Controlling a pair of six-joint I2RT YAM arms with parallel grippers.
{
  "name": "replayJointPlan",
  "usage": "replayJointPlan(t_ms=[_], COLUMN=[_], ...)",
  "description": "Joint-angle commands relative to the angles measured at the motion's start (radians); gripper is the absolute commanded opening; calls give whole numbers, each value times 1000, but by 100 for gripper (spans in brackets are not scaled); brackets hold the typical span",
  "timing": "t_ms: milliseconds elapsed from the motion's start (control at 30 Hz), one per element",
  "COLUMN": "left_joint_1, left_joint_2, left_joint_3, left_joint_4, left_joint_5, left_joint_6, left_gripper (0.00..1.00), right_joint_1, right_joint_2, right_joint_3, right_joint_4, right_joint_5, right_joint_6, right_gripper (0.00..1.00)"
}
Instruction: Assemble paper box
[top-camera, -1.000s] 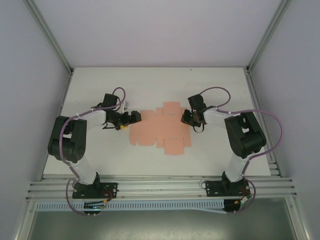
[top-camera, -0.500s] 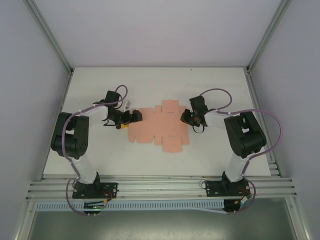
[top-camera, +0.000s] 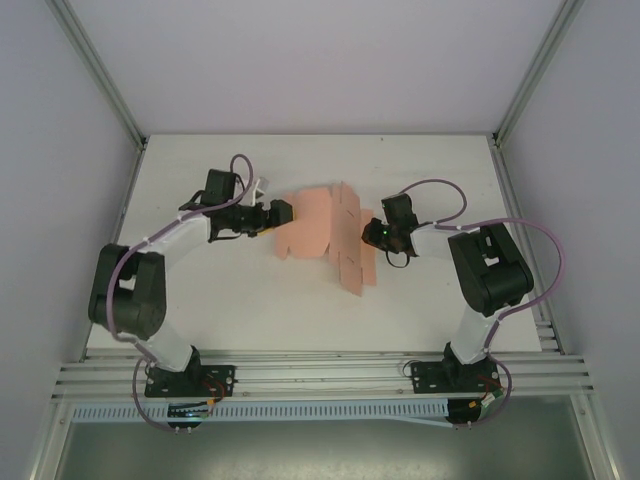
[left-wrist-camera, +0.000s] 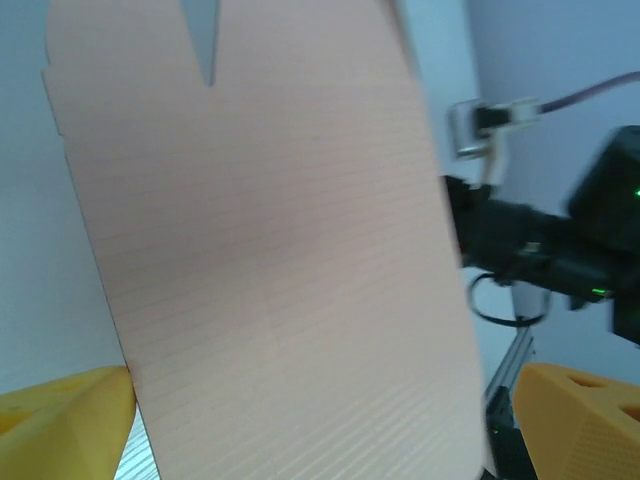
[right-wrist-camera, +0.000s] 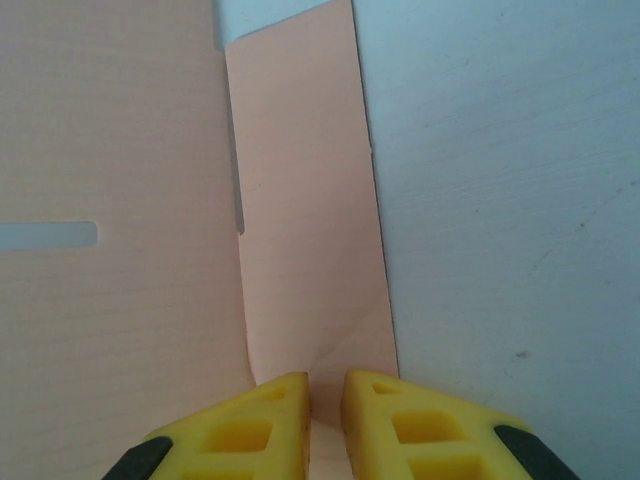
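Salmon-pink paper box (top-camera: 315, 230) sheet at frame centre, tilted up off the table (top-camera: 230, 300), right gripper (right-wrist-camera: 326, 385) narrowed, pressing down a flap, left gripper (top-camera: 277, 215) spread wide around the sheet's left edge.

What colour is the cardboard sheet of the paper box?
Plain salmon pink; the paper box shows best in the top external view.

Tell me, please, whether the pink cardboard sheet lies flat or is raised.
Raised and bent: the cardboard sheet tilts up from the table, one flap held down flat under the right gripper.
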Motion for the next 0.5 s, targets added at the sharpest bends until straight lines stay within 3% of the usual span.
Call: replayJointPlan(t_ms=[0, 200, 367, 467], left_joint_1=[-9, -9, -9, -10], left_joint_2=[-66, -95, -99, -104], left_joint_3=[-67, -152, -141, -141], left_joint_4=[184, 510, 589, 606], left_joint_5=[90, 183, 198, 152], left_joint_6=[-68, -202, -232, -235], left_gripper=[97, 97, 94, 90], right_joint_1=[13, 14, 16, 17], right_joint_2=[93, 75, 67, 74], right_joint_3=[-72, -78, -83, -85], right_joint_4=[-166, -160, -152, -148], right_joint_5=[0, -2, 7, 7], right_joint_6=[-6, -25, -30, -26], right_gripper=[18, 18, 18, 18])
